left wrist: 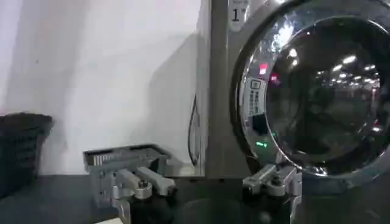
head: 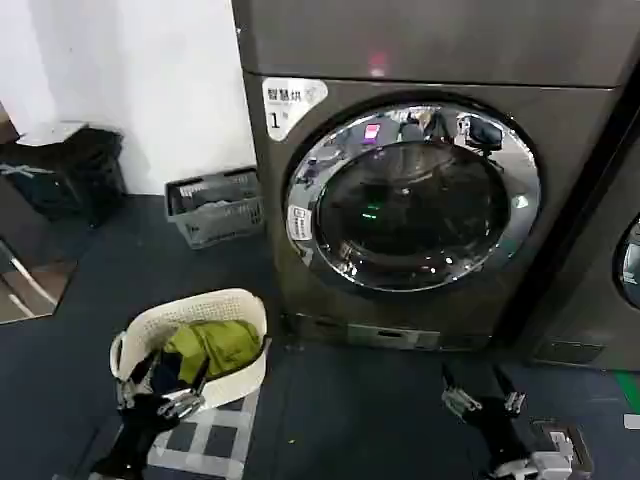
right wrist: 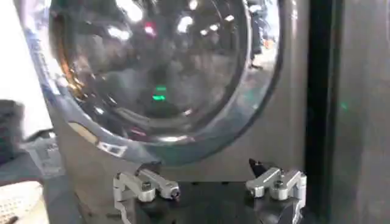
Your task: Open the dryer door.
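The dryer door [head: 412, 198] is a big round chrome ring around dark glass, shut flat against the grey machine front, with a small white sticker [head: 298, 222] on its left rim. It also fills much of the left wrist view [left wrist: 317, 91] and the right wrist view [right wrist: 158, 73]. My left gripper [head: 158, 398] hangs low at the lower left, over a laundry basket, open and holding nothing [left wrist: 209, 185]. My right gripper [head: 484, 396] sits low at the lower right, below the door and apart from it, open and empty [right wrist: 210, 189].
A white basket [head: 240, 305] with green and dark clothes stands on a checked mat left of the dryer. A grey crate [head: 215, 208] rests by the white wall, a dark bin [head: 70, 170] farther left. A neighbouring machine's round door [head: 630, 262] shows at the right edge.
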`<action>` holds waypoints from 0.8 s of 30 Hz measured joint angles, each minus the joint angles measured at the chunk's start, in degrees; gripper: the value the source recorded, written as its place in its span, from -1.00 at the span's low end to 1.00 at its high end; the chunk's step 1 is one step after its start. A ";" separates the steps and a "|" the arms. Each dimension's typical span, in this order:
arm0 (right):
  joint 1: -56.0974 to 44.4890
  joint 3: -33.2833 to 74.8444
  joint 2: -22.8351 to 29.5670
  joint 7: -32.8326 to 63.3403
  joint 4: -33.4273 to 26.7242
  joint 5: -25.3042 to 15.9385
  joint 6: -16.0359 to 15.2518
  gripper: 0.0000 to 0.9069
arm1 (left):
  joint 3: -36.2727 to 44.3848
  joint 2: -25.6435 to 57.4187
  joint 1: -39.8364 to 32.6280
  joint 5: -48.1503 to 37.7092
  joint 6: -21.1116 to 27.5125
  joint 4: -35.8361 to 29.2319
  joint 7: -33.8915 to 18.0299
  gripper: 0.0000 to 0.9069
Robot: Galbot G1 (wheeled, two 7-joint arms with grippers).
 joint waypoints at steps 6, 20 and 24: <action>6.68 -2.33 -5.57 -0.97 -3.06 5.90 -0.84 1.00 | 1.59 0.15 -0.13 3.07 3.17 -0.84 -1.15 1.00; 20.44 -12.99 -13.13 3.64 -6.38 18.48 -4.31 1.00 | 3.62 0.18 -1.07 3.99 5.43 -1.20 -0.16 1.00; 23.13 -16.74 -13.58 3.65 -7.94 13.39 -2.00 1.00 | 3.40 0.42 -0.87 4.08 5.35 -1.37 0.45 1.00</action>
